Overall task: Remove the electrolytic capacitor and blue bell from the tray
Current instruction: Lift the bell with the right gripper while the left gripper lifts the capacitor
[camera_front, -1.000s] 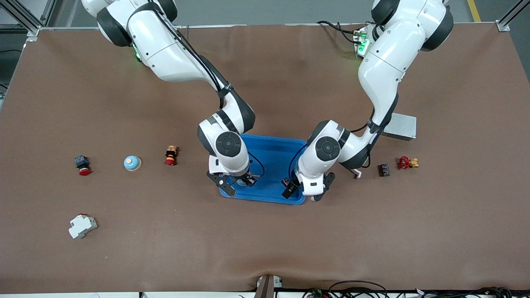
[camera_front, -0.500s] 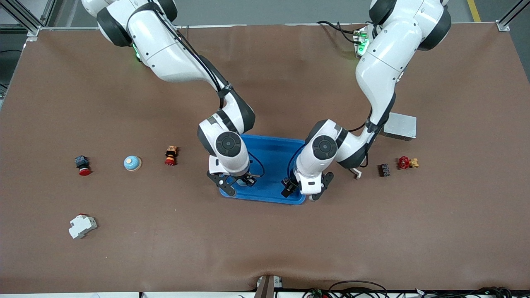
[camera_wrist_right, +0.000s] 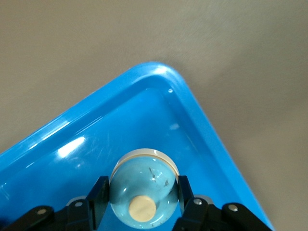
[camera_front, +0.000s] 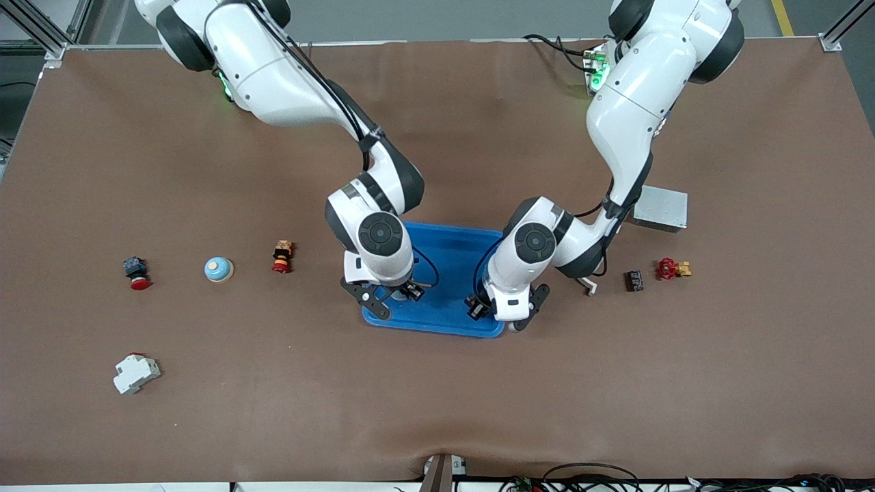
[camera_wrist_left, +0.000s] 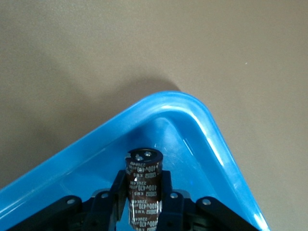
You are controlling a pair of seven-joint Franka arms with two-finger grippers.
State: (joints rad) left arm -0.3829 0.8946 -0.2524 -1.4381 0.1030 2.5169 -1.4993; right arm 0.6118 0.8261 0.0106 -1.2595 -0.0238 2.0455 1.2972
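A brown cylindrical capacitor with white printed lettering is being gripped by the left gripper over a corner of the blue tray. A pale blue domed bell with a cream button is being clasped by the right gripper over another corner of that tray.

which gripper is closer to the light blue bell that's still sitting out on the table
Right. The right gripper, shut on another bell, is over the blue tray's corner toward the bell on the table. The left gripper, holding the capacitor, is over the tray's other end.
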